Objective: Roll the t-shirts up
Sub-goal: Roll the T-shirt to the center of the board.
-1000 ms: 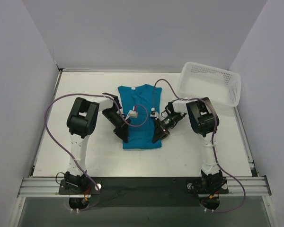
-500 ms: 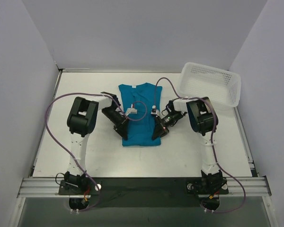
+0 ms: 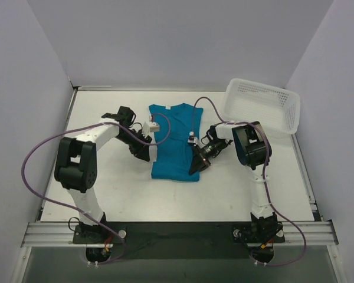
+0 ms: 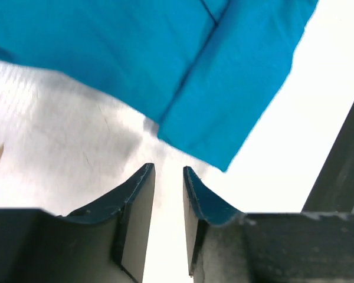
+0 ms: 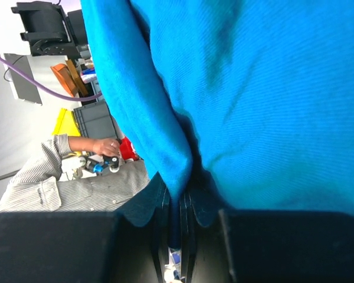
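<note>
The teal-blue t-shirt (image 3: 174, 141) lies flat in the middle of the table, collar toward the back, with its near hem folded. My left gripper (image 3: 151, 154) sits just off the shirt's left edge. In the left wrist view it (image 4: 168, 170) is open by a narrow gap and empty, over bare table, with the shirt (image 4: 183, 59) just ahead of it. My right gripper (image 3: 194, 167) is at the shirt's near right corner. In the right wrist view it (image 5: 176, 197) is shut on a fold of the shirt (image 5: 271, 88).
A white perforated basket (image 3: 262, 106) stands tilted at the back right, close to the right arm. White walls close the table on the left, back and right. Purple cables loop over both arms and over the shirt.
My left arm has swung out to the left and its gripper has let go of the shirt's near left corner. The right gripper still holds; the near hem has crept slightly toward the back.
</note>
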Controlling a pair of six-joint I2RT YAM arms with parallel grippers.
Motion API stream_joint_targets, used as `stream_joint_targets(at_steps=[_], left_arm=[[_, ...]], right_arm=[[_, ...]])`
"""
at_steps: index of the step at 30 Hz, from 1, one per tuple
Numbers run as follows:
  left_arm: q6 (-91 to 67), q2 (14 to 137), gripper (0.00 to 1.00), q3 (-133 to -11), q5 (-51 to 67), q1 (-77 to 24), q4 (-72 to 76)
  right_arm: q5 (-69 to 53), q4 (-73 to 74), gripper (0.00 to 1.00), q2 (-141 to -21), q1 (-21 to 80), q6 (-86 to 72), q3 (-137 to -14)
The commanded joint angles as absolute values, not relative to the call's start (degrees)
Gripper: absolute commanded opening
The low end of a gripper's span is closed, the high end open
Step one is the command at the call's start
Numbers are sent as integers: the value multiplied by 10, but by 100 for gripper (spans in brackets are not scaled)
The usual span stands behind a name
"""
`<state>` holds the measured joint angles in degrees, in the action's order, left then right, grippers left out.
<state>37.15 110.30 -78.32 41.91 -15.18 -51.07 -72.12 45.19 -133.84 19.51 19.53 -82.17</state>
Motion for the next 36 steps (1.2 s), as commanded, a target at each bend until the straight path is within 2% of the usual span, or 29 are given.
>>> stream_joint_targets(at_steps=[1, 3, 4, 7, 8, 9, 12, 14, 21, 30, 32, 36], left_arm=[[378, 970, 38, -696, 384, -162, -455], [377, 920, 42, -654, 357, -179, -406], [386, 889, 43, -591, 345, -204, -376], [402, 755, 50, -476, 231, -290, -183], [417, 704, 57, -408, 212, -311, -103], [440, 682, 59, -376, 166, -327, -54], [484, 636, 72, -266, 116, -393, 110], [509, 633, 75, -227, 65, -437, 196], [562, 723, 77, -171, -78, -548, 352], [625, 895, 72, -171, -163, -562, 487], [639, 925, 69, -171, -172, -561, 508], [653, 959, 58, -171, -184, -561, 533]], right_arm=[[-679, 490, 0, -1361, 207, 164, -825], [-678, 490, 0, -1358, 208, 167, -825], [-679, 489, 0, -1358, 210, 169, -825], [-679, 490, 0, -1357, 210, 168, -824], [-677, 490, 0, -1357, 209, 168, -824], [-678, 489, 0, -1357, 209, 168, -824], [-686, 493, 0, -1367, 206, 163, -828], [-692, 493, 0, -1367, 203, 163, -829], [-707, 531, 0, -1385, 201, 192, -849], [-737, 683, 0, -1447, 195, 318, -909], [-745, 767, 0, -1464, 195, 377, -938], [-751, 801, 0, -1479, 197, 415, -953]])
